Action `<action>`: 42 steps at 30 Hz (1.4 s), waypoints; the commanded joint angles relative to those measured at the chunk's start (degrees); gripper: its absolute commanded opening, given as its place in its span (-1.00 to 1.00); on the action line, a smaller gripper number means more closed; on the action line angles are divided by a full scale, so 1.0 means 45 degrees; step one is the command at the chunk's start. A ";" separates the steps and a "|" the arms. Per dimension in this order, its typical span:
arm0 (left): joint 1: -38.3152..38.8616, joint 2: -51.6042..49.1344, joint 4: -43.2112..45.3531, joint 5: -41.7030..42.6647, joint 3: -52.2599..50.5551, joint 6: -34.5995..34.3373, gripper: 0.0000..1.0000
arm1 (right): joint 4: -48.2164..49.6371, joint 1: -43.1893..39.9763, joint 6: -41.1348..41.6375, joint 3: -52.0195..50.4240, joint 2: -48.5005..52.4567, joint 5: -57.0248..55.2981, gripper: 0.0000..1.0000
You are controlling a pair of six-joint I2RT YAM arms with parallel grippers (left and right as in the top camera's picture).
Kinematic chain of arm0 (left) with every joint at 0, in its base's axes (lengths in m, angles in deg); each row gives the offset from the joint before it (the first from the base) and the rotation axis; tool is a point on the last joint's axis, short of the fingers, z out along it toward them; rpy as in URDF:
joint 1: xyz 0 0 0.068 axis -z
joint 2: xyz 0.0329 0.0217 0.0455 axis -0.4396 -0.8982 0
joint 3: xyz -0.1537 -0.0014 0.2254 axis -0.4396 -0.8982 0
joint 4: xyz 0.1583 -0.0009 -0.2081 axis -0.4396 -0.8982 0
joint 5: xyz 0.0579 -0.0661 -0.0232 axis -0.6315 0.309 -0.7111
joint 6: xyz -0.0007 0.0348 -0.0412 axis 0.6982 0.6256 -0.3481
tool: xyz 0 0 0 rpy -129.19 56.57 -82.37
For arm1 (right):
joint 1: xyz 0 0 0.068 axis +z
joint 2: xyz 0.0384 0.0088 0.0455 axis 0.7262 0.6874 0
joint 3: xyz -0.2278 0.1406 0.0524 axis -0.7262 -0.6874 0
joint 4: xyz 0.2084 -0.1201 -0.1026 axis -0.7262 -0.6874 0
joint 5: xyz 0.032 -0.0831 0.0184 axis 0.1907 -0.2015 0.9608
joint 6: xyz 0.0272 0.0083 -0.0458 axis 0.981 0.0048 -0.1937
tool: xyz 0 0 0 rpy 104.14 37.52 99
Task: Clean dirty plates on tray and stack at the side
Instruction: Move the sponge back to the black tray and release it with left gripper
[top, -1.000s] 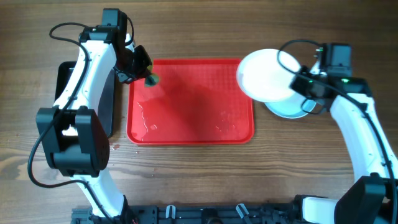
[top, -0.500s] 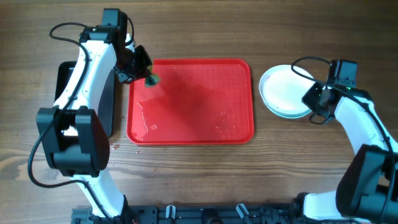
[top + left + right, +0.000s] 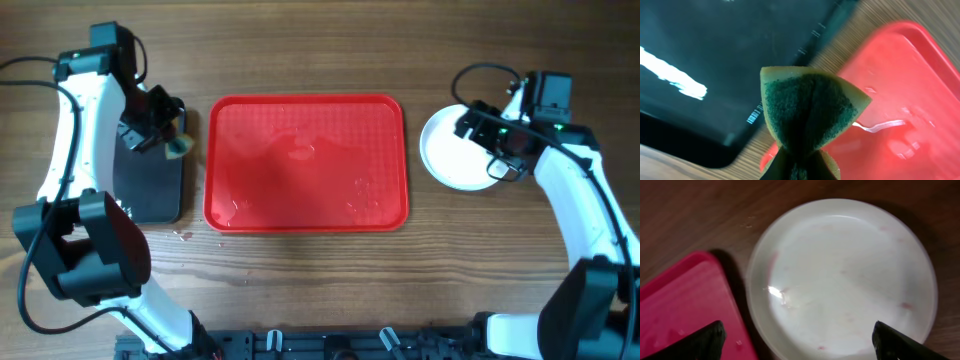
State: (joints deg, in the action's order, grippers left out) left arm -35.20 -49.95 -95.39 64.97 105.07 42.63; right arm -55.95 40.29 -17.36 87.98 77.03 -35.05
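The red tray [image 3: 305, 160] lies mid-table with nothing on it but water streaks; its corners also show as tray [image 3: 900, 100] and tray [image 3: 685, 310]. A white plate [image 3: 455, 152] rests on another plate to the right of the tray, and the plate [image 3: 845, 275] carries faint pink traces. Just above it my right gripper [image 3: 482, 143] is open, its fingertips [image 3: 705, 340] spread wide over the plate's near side, gripper [image 3: 800, 347] empty. My left gripper [image 3: 172, 140] is shut on a yellow-and-green sponge [image 3: 810, 115], held over the right edge of the black tray.
A black tray [image 3: 150, 175] sits left of the red tray, with a strip of bare wood between them; it fills the upper left as black tray [image 3: 715, 60]. A few water drops [image 3: 183, 236] lie on the wood near the red tray's front left corner.
My right gripper lowered the white plate onto another plate at the right and opened. My left arm swung left from the red tray's back left corner to over the black tray, sponge still held.
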 commanded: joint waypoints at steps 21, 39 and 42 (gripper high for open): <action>-0.1938 0.0102 0.4843 -0.1559 -0.3706 -0.0359 1.00 | -0.0884 0.3109 -0.0364 0.0636 -0.0826 -0.0695 0.99; -0.1559 0.3361 -0.0534 -0.0991 0.2181 -0.0515 1.00 | -0.3628 0.3109 -0.1307 0.2079 -0.7640 -0.0063 1.00; -0.1559 0.3356 -0.0529 -0.0991 0.2181 -0.0515 1.00 | -0.3701 0.3109 -0.1345 0.2079 -0.8267 -0.0068 0.99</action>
State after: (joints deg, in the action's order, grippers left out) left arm -42.26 -34.41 -97.82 59.85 114.73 40.47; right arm -72.08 54.04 -22.30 96.33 41.71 -36.27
